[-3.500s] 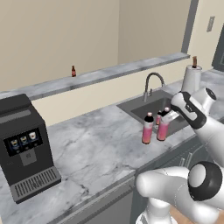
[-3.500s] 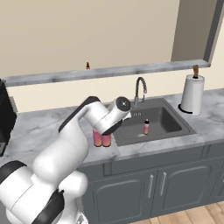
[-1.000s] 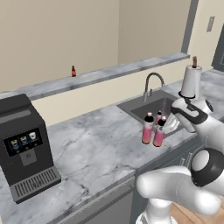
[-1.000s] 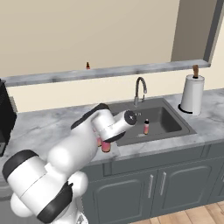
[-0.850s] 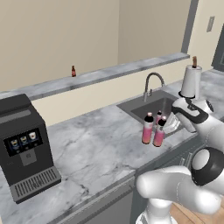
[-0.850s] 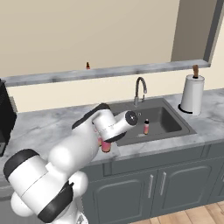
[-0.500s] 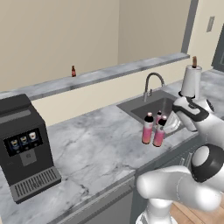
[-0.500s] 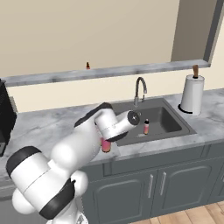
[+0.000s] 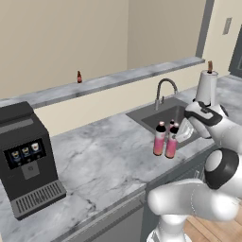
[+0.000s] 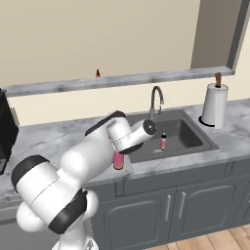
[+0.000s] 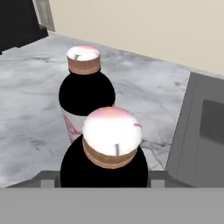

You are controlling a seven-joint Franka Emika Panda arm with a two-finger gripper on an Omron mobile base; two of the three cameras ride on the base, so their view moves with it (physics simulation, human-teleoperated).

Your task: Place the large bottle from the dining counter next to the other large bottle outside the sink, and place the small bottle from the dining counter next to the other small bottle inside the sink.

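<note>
Marble bench [image 9: 101, 156] runs wide and bare from the coffee machine [image 9: 26, 158] on your left to the sink [image 10: 193, 128], so you have open room on that side. To the right things are tighter: two large pink bottles stand just beside each other, close to the sink's front left corner, outside the basin. The hand [image 9: 183, 130] sits right against the nearer large bottle [image 9: 172, 142], with the farther large bottle [image 9: 159, 138] just beyond it.

From the hand view you look down on both pale caps, and the dark fingertips [image 11: 49, 178] flank the nearer bottle's shoulders. Whether they are clamped on it or let go, you cannot tell.

Your right base view shows what the nearer large bottle partly hides in the left one: the small pale bottle [image 10: 163, 141] standing upright inside the basin, below the curved faucet [image 10: 155, 100]. A paper towel roll [image 10: 215, 105] stands on the bench past the sink's far side.

Your small brown bottle [image 9: 79, 76] stands upright on the raised dining bench [image 9: 137, 75] behind, well apart from the sink.
</note>
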